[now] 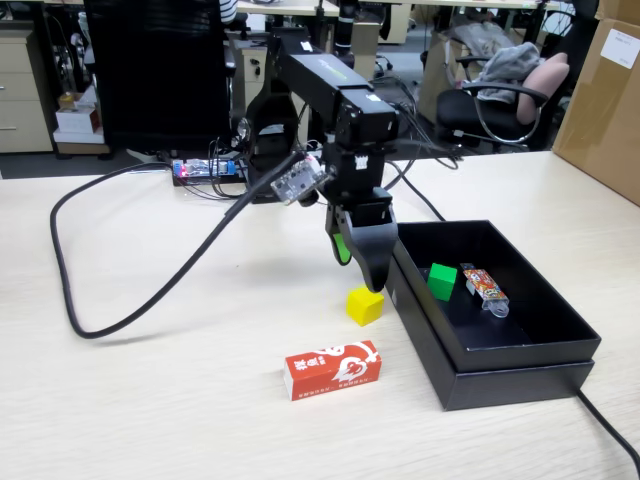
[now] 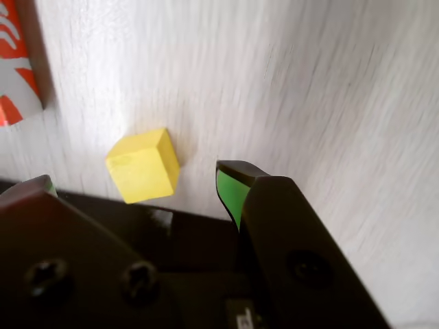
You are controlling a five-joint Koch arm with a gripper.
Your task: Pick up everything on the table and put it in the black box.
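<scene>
The yellow cube sits on the pale wood table just left of the black box. My gripper hangs just above the cube, open and empty. In the wrist view the cube lies between and just ahead of the spread jaws of the gripper. The green cube lies inside the box. The red carton with white markings lies on the table in front of the yellow cube; its edge shows in the wrist view.
An orange-patterned wrapped item lies in the box beside the green cube. A thick black cable loops over the table's left half. A circuit board sits behind the arm's base. A brown cardboard carton stands at far right.
</scene>
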